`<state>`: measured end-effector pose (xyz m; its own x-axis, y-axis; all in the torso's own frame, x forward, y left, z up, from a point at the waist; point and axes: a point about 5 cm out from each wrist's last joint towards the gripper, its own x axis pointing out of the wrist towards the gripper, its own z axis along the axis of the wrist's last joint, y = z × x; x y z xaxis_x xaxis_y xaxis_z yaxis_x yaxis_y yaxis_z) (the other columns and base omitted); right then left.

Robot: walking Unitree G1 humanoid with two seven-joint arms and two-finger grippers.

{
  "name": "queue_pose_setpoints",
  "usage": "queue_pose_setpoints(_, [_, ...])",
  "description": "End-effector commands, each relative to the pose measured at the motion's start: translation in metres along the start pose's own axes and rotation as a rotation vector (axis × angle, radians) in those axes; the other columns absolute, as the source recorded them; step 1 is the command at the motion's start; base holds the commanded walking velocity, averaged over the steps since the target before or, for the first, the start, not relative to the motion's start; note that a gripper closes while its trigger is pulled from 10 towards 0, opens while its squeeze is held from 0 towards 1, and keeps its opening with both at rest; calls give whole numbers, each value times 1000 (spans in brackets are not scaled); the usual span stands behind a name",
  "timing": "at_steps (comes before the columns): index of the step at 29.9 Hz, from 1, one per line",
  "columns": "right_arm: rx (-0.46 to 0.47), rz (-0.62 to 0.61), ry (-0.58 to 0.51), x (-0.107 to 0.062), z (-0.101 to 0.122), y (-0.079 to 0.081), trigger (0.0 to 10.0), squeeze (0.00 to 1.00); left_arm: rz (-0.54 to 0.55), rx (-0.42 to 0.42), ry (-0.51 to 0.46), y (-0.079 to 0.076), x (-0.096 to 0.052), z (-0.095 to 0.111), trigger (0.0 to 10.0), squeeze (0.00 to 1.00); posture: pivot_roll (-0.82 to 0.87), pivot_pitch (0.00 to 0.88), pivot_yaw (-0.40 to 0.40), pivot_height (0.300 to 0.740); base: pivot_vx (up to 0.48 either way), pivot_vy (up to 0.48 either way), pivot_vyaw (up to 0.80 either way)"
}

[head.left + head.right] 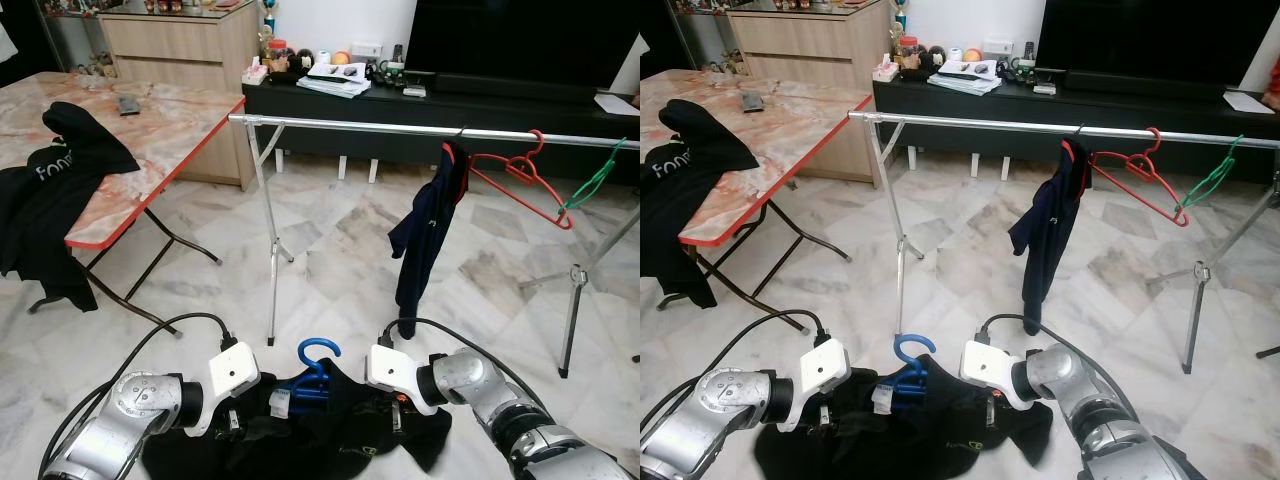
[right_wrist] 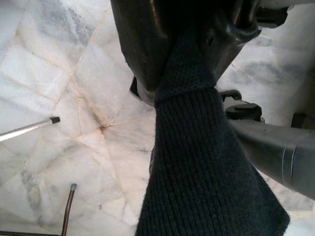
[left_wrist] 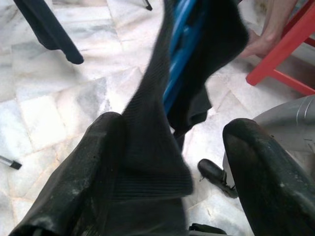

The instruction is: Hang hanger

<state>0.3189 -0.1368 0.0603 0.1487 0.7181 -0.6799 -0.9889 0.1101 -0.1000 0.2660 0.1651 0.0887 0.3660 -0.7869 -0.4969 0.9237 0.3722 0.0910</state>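
A: Marble-tiled floor point(image 1: 330, 240), pale with grey veining, glossy. What stands on it?

B: Item one: long silver metal clothes rail point(image 1: 380, 126) on folding legs. On it hang a dark navy garment point(image 1: 425, 235), a red wire hanger point(image 1: 520, 180) and a green wire hanger point(image 1: 595, 180). Item two: folding table with a marbled top and red edge point(image 1: 150, 130), a black printed shirt point(image 1: 50, 190) draped over its near side. Item three: low black TV cabinet point(image 1: 450, 105) along the far wall, cluttered with small objects too small to name.

A: And the task's thing?

B: Blue plastic hanger point(image 1: 315, 370), hook upward, low between the two arms and well below the rail, carrying a black knitted garment point(image 1: 300, 430). Its lower part is hidden in the cloth.

A: Claws?

B: Left gripper point(image 3: 172, 167): the black fingers stand well apart, the ribbed black knit lying over one of them; whether it actually pinches the cloth cannot be made out. Right gripper point(image 2: 189, 69): fingers pressed together on a fold of the same knit, which hangs from them in a broad strip. In the head views both fingertips are buried in the fabric.
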Motion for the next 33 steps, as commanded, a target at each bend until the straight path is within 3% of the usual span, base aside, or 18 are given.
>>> queue_pose_setpoints(1, [-56,-17,-32,-8,10,-9,0,0,-14,1,41,-1,-1,-6,10000,0,161,20,-55,740,0,0,0])
queue_pose_setpoints(8, [-68,3,-35,-12,10,-9,0,0,12,-19,50,5,-10,-12,10000,0,162,21,-58,740,0,0,0])
queue_pose_setpoints(17, [-87,22,-13,-13,8,-8,0,0,133,-80,82,19,-22,-28,10000,0,157,25,-60,740,0,0,0])
queue_pose_setpoints(25, [-105,29,20,-13,6,-7,0,0,251,-117,96,39,-51,-34,10000,0,151,28,-61,740,0,0,0])
queue_pose_setpoints(31, [-112,21,42,-14,2,-6,0,0,260,-121,148,41,-63,-42,10000,0,148,29,-64,740,0,0,0])
queue_pose_setpoints(33, [-113,16,48,-14,0,-6,0,0,282,-90,234,43,-66,-51,10000,0,151,30,-65,740,0,0,0])
